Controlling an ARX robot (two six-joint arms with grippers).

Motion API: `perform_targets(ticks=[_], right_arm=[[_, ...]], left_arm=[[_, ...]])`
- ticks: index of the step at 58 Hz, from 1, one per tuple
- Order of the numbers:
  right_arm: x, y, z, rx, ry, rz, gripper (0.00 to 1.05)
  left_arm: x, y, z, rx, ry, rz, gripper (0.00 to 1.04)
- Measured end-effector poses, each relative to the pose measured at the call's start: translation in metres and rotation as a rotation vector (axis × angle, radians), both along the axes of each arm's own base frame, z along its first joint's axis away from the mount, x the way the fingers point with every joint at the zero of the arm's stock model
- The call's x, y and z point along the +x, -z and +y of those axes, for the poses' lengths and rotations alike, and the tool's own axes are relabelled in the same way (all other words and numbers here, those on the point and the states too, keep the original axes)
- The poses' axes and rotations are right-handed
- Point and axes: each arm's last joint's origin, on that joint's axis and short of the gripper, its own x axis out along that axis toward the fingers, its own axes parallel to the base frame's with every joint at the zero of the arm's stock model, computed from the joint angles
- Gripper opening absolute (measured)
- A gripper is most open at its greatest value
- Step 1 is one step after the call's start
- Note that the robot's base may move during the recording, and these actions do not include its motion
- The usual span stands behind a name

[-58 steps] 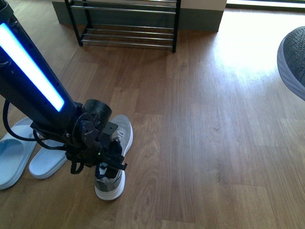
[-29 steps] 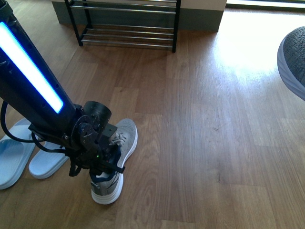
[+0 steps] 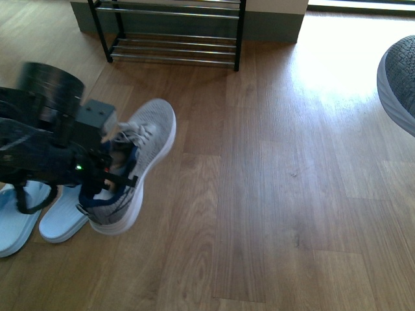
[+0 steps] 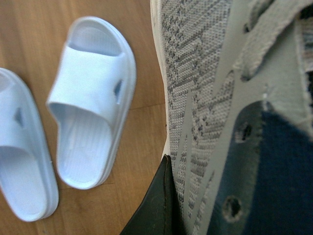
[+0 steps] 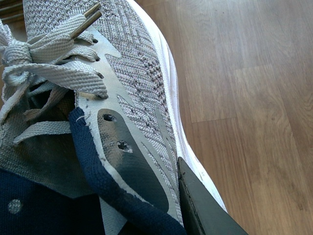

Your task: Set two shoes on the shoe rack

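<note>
The left fingers [image 4: 157,208] are clenched on the collar of a grey sneaker [image 3: 144,144], held tilted, toe toward the shoe rack [image 3: 174,50], just beside the pale blue slides [image 3: 59,219]; the right fingers [image 5: 208,210] grip the second sneaker [image 3: 397,81]. Held by the heel end only, the long toe could swing, slip free, or snag a chrome bar going in

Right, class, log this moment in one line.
left gripper: shut on grey sneaker; right gripper: shut on other sneaker; slides: floor; shoe rack: ahead
</note>
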Motion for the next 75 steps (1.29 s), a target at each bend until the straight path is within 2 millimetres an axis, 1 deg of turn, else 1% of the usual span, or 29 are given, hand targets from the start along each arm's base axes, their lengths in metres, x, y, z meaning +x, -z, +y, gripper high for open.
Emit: perform_targets(ticks=[5, 7, 10, 15, 17, 21, 22, 25, 33, 41, 47, 75], right_arm=[[0.000, 0.000, 0.000, 0.000, 0.000, 0.000, 0.01], [0.000, 0.000, 0.000, 0.000, 0.000, 0.000, 0.01], [0.000, 0.000, 0.000, 0.000, 0.000, 0.000, 0.01], [0.000, 0.000, 0.000, 0.000, 0.000, 0.000, 0.01], [0.000, 0.000, 0.000, 0.000, 0.000, 0.000, 0.01], [0.000, 0.000, 0.000, 0.000, 0.000, 0.000, 0.01], [0.000, 0.000, 0.000, 0.000, 0.000, 0.000, 0.01], [0.000, 0.000, 0.000, 0.000, 0.000, 0.000, 0.01], [0.000, 0.000, 0.000, 0.000, 0.000, 0.000, 0.01], [0.000, 0.000, 0.000, 0.001, 0.000, 0.000, 0.01], [0.000, 0.000, 0.000, 0.000, 0.000, 0.000, 0.01], [0.000, 0.000, 0.000, 0.000, 0.000, 0.000, 0.01]], left_arm=[[-0.015, -0.021, 0.011, -0.022, -0.037, -0.052, 0.02], [-0.024, -0.030, 0.016, -0.037, -0.053, -0.068, 0.02], [-0.043, -0.045, 0.026, -0.056, -0.070, -0.089, 0.02], [-0.066, -0.063, 0.036, -0.076, -0.090, -0.110, 0.02], [-0.072, -0.069, 0.038, -0.079, -0.094, -0.120, 0.02], [-0.093, -0.091, 0.042, -0.099, -0.100, -0.168, 0.02], [-0.100, -0.100, 0.043, -0.102, -0.100, -0.193, 0.02], [-0.111, -0.114, 0.044, -0.102, -0.104, -0.238, 0.02], [-0.134, -0.137, 0.047, -0.090, -0.121, -0.325, 0.02], [-0.153, -0.147, 0.051, -0.076, -0.143, -0.372, 0.02], [-0.162, -0.151, 0.053, -0.073, -0.152, -0.400, 0.02], [-0.162, -0.153, 0.053, -0.078, -0.149, -0.411, 0.02]])
